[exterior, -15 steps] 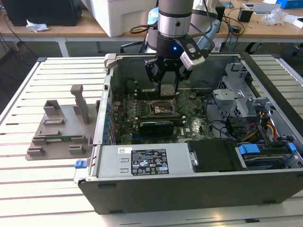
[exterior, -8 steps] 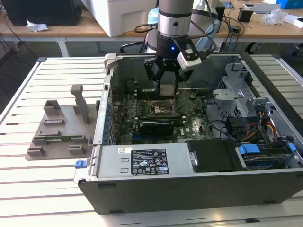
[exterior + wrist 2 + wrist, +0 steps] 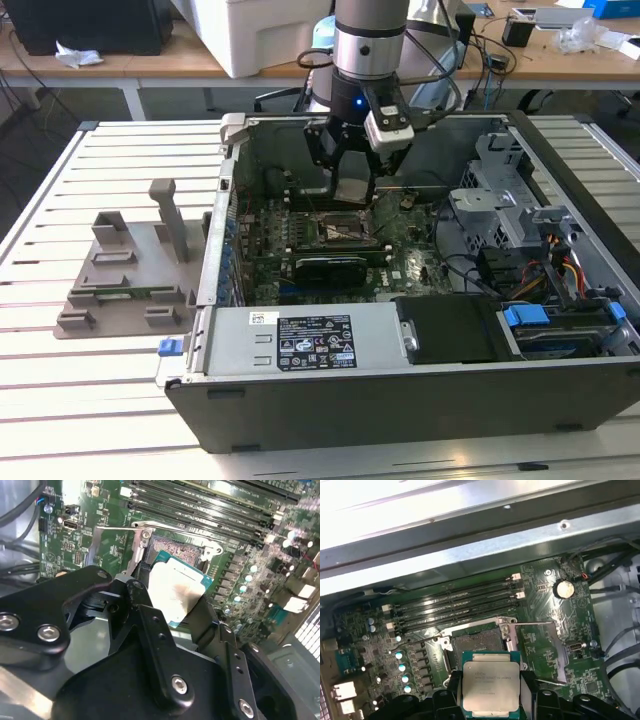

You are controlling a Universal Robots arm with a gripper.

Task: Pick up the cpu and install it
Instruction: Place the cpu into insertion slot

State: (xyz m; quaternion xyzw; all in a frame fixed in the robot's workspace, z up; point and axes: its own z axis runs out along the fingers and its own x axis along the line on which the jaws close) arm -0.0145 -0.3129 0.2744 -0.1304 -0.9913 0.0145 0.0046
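Note:
My gripper (image 3: pixel 353 192) hangs inside the open computer case, shut on the cpu (image 3: pixel 490 685), a flat square chip with a silvery top and a green rim. Both wrist views show the cpu (image 3: pixel 175 592) clamped between the black fingers (image 3: pixel 147 625). It hovers a little above the motherboard socket (image 3: pixel 477 642), whose metal load frame and lever stand open. In the exterior view the socket (image 3: pixel 335 232) lies just below the gripper, on the green motherboard (image 3: pixel 400 262).
The grey holder tray (image 3: pixel 130 275) sits on the slatted table at the exterior view's left, outside the case. Memory slots (image 3: pixel 455 605) run beside the socket. A drive cage and cables (image 3: pixel 530 250) fill the case's right side. The case wall (image 3: pixel 225 215) stands close by.

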